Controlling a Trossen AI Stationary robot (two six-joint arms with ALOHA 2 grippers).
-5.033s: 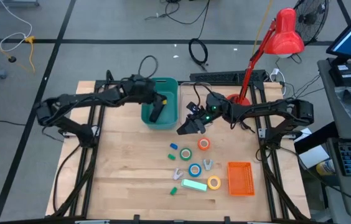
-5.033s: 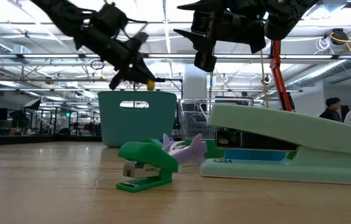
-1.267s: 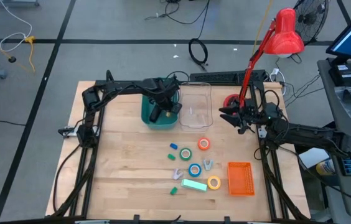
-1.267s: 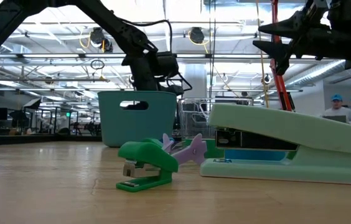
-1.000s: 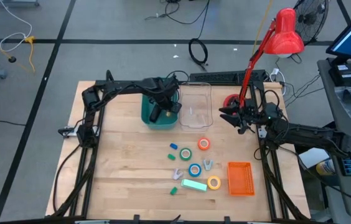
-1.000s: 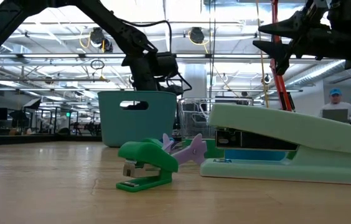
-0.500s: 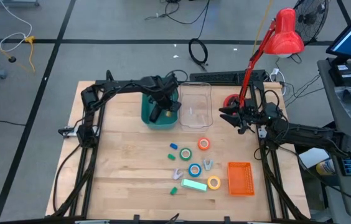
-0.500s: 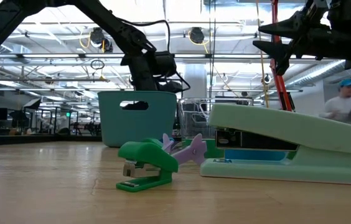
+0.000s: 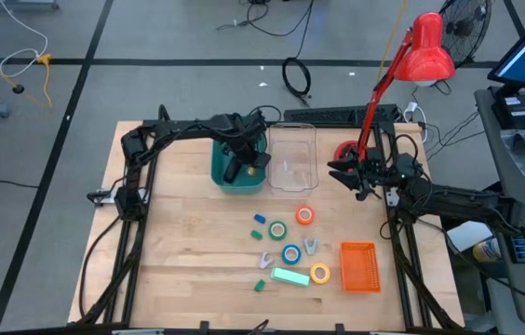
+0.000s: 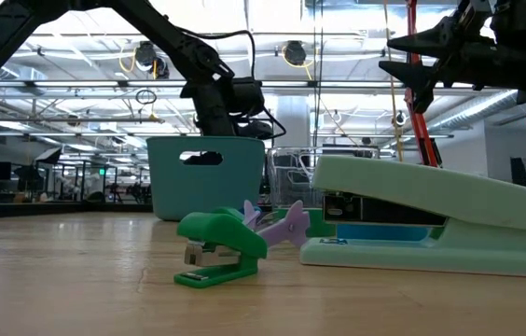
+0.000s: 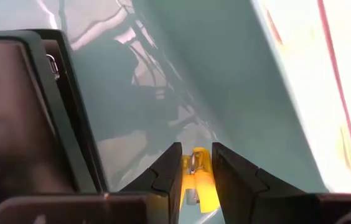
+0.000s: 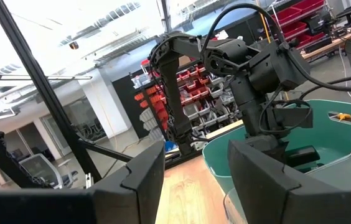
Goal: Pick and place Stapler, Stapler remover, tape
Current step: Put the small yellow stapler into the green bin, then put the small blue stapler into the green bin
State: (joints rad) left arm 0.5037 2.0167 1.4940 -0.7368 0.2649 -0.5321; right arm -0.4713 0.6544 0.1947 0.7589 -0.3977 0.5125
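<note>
My left gripper point(image 11: 195, 163) reaches down inside the teal bin point(image 9: 218, 175) and is shut on a small yellow staple remover point(image 11: 199, 182). The long black stapler point(image 11: 29, 118) lies in the same bin beside the fingers and also shows in the right wrist view point(image 12: 301, 155). The orange-red point(image 9: 305, 216), green point(image 9: 278, 229), blue point(image 9: 290, 253) and yellow point(image 9: 320, 273) tape rolls lie flat on the table. My right gripper point(image 9: 335, 173) hovers open near the table's right far side and holds nothing. My left gripper pinches the yellow staple remover point(image 11: 193, 174) between its two fingers, which come from above and point down into the bin. The remover sits in the narrow gap at the fingertips. Whether it rests on the bin floor cannot be told.
A clear tub point(image 9: 292, 158) stands right of the bin. A mint-green stapler point(image 9: 290, 276), an orange basket point(image 9: 359, 266), purple staple removers point(image 9: 311, 245) and a small green stapler lie among the tape rolls. A red lamp point(image 9: 425, 51) rises at the far right corner.
My left gripper has moved down deeper into the bin, still shut on the yellow remover. Nothing on the table has moved.
</note>
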